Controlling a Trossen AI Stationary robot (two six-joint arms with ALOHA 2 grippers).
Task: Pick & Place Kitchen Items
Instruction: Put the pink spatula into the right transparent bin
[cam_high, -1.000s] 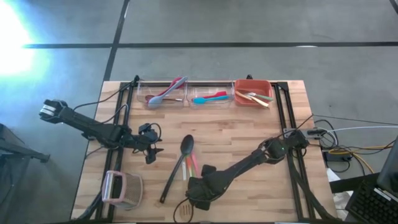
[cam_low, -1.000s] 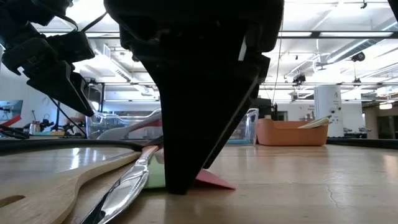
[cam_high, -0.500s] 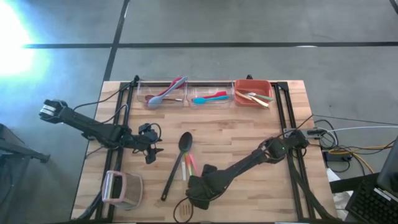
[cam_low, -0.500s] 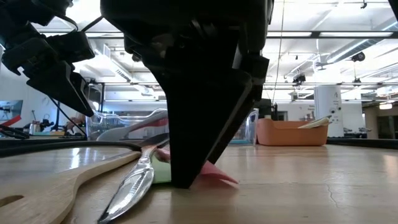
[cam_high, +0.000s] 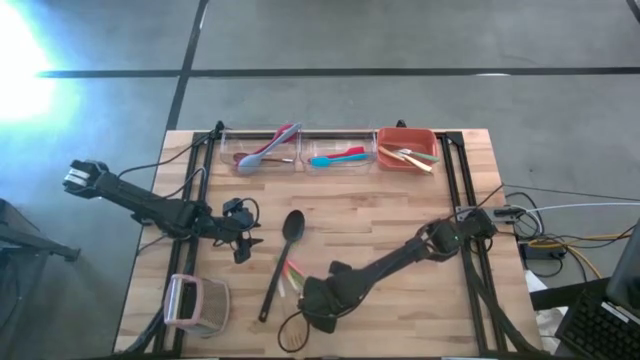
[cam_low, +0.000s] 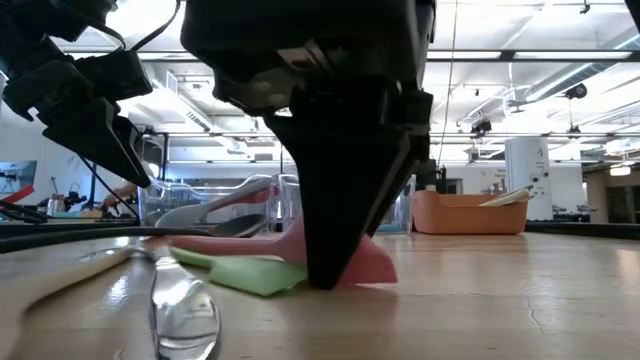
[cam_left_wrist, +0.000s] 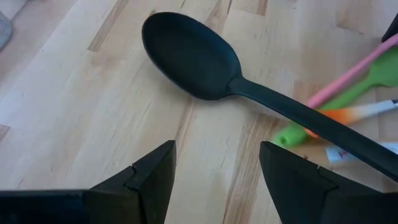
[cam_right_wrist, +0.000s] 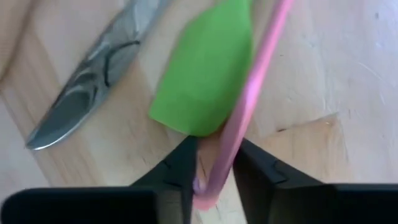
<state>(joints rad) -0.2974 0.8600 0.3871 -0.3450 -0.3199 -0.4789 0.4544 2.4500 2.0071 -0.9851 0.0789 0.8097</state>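
Right gripper (cam_right_wrist: 212, 163) closing on pink spatula (cam_right_wrist: 249, 99) beside green spatula (cam_right_wrist: 205, 74)

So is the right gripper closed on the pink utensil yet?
Not yet: right gripper fingers are still closing on the pink spatula beside the green one.

Setting: robotics lab or workshop in an open industrial hall — not a home kitchen.

Evidence:
- Butcher-block wooden table (cam_high: 400, 225) standing on a bare grey concrete floor (cam_high: 400, 40) marked with dark seam lines.
- Two dark robot arms mounted on black rails (cam_high: 462, 190) along the table's sides; loose cables (cam_high: 570, 235) trail off the right edge toward a power brick.
- Low view: high exposed ceiling (cam_low: 520, 60) with beams, ducting and strip lights; a white cylindrical unit (cam_low: 528, 170) and benches in the distance.
- Keyboard corner (cam_high: 605, 325) at lower right — a workstation beside the rig.
- Sorting bins, clear (cam_high: 268, 160) and orange (cam_high: 405, 135), lined up along the table's far edge.
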